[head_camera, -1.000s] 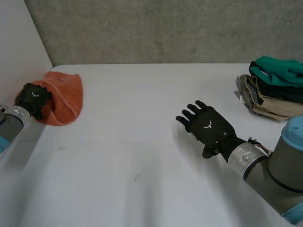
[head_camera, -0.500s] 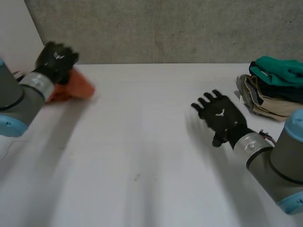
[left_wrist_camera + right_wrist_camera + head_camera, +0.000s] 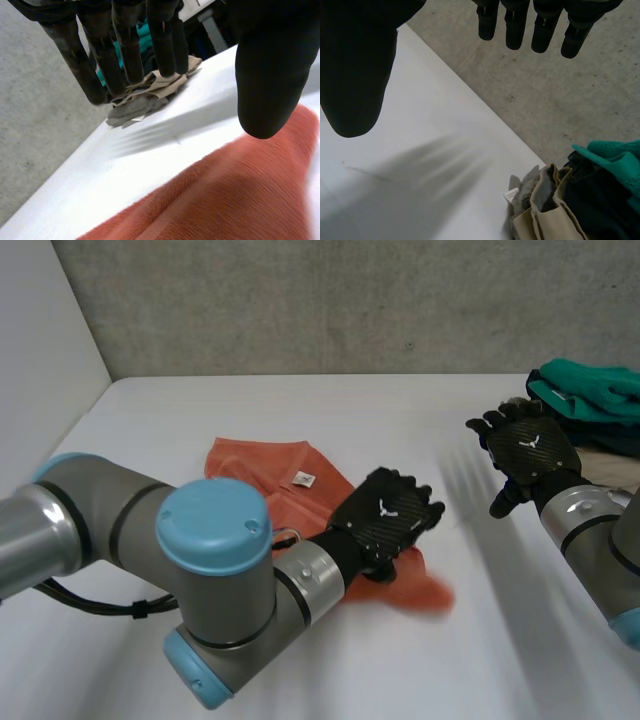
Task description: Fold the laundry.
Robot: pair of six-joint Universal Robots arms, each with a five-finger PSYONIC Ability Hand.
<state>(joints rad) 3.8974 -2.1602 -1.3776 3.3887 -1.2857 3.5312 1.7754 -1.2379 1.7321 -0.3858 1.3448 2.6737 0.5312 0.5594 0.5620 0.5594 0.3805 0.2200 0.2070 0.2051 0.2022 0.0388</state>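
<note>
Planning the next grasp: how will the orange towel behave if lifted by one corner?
Probably floppy: the orange towel lies rumpled, with soft folds. Likely light, since it lies thin and flat. Its fuzzy terry pile should resist slipping.

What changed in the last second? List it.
The left hand brought the orange cloth from the far left corner of the table to its middle, where it lies under the palm. The right hand moved, open, toward the clothes pile, which stayed put.
</note>
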